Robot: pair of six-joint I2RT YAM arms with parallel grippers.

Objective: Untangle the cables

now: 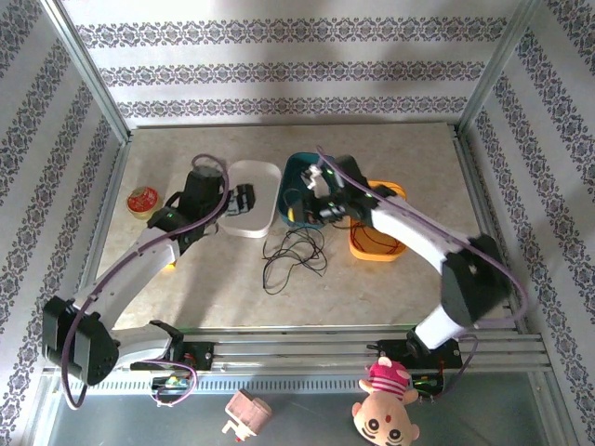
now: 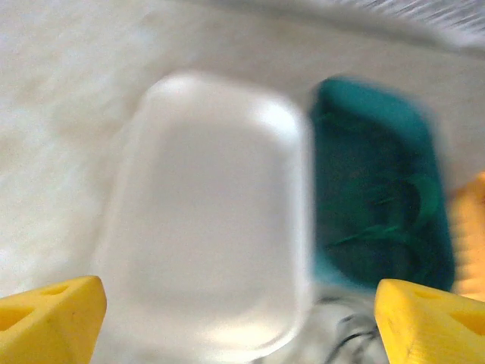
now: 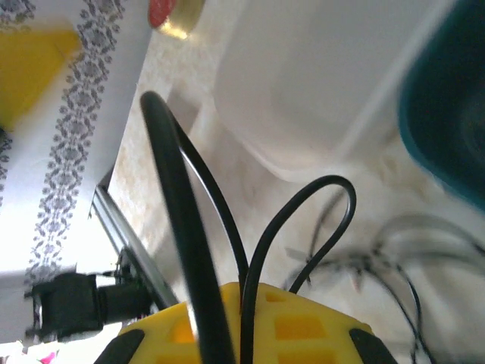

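A: Entry one, left gripper [image 1: 244, 200]. Condition?
B: Jaws spread wide. The yellow fingertips [image 2: 45, 318] sit at the two lower corners of its wrist view.

A: Directly beneath it?
B: One white tray [image 1: 267, 169], rounded corners, blurred in the wrist view.

A: To its right?
B: One teal bin [image 2: 379, 152], just beside the tray. I cannot tell whether the rims touch. Contents: green cable [image 2: 386, 224], looped on the bin floor, blurred.

A: Entry two, right gripper [image 3: 242, 303]. Condition?
B: Pressed together, pinching a black cable [image 3: 174, 197]. Two black loops rise from between the yellow pads [image 3: 303, 326], a thick-looking one near the lens and a thinner arch to its right. I cannot tell whether they are one strand or two.

A: Its surroundings, seen from above?
B: It hangs at the near rim of the teal bin. One orange bin [image 1: 376, 243] stands just to its right.

A: Remaining cables?
B: Loose black cables [image 1: 293, 253], several overlapping loops lying on the table [image 1: 214, 279], below the right gripper and on its near side, toward the arm bases.

A: Sundries?
B: One round red-topped tin [image 1: 142, 201], on the table well to the left of the left gripper. One plush doll [image 1: 386, 401] and one pink object [image 1: 246, 413], off the table, behind both grippers by the arm bases.
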